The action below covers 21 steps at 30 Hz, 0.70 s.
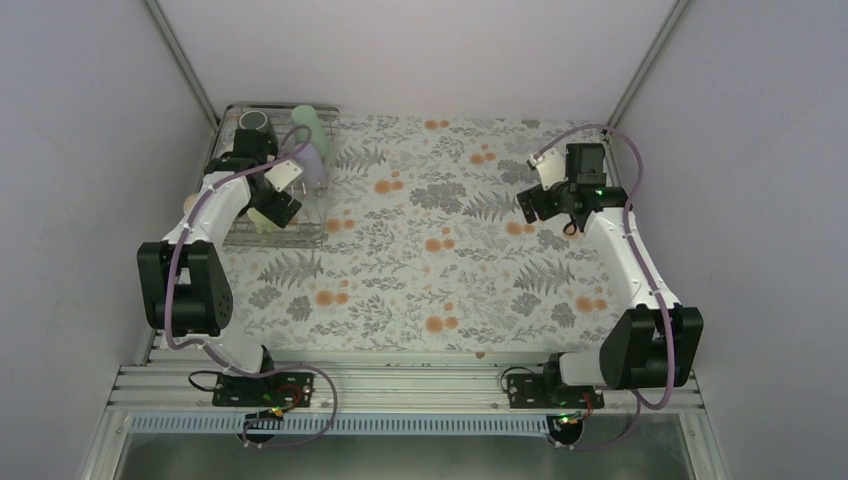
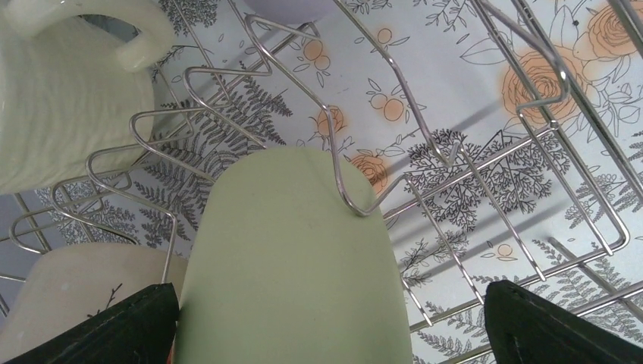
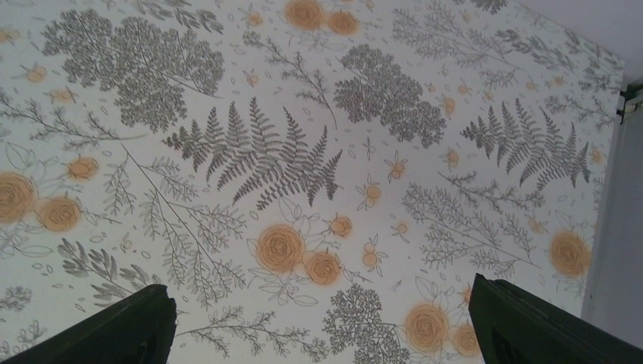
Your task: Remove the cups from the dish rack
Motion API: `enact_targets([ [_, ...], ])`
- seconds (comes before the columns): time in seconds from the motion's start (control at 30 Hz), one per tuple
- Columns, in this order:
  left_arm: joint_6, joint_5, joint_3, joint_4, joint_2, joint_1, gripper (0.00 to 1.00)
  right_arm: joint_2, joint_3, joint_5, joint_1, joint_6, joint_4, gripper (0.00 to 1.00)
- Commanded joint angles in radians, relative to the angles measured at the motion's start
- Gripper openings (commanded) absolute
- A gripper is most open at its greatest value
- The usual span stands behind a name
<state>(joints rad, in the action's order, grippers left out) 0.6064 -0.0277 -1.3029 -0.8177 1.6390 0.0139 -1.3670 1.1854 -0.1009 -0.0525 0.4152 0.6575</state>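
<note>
At the far-left corner of the table (image 1: 450,270), the wire dish rack (image 1: 300,232) holds a smooth pale yellow-green cup (image 2: 296,250) inside the wide-open left gripper (image 2: 334,326), ungrasped. The right gripper (image 3: 322,326) gapes empty near the right edge.

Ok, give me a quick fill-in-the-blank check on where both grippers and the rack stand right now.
1. The left gripper is open around a cup coloured pale ____.
2. The right gripper is open and holds ____.
3. The rack sits at the far ____ corner of the table.
Missing words: green; nothing; left.
</note>
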Motion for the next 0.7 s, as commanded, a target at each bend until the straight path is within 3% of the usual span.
enact_targets([
  [0.0,0.016,-0.023,0.015,-0.040,0.004,0.003,1.00,0.029,-0.036,0.036,-0.012,0.020,-0.033,1.00],
  [0.2,0.012,-0.147,0.024,-0.002,0.040,0.009,1.00,0.028,-0.052,0.028,-0.011,0.017,-0.037,1.00],
  [0.37,-0.005,-0.160,-0.009,-0.005,0.064,0.012,0.96,0.033,-0.058,0.023,-0.011,0.018,-0.038,1.00],
  [0.47,-0.014,-0.154,-0.029,-0.011,0.070,0.012,0.89,0.036,-0.062,0.021,-0.013,0.021,-0.040,1.00],
  [0.67,-0.018,-0.111,-0.057,-0.034,0.061,0.012,0.56,0.040,-0.063,0.007,-0.014,0.022,-0.036,1.00],
])
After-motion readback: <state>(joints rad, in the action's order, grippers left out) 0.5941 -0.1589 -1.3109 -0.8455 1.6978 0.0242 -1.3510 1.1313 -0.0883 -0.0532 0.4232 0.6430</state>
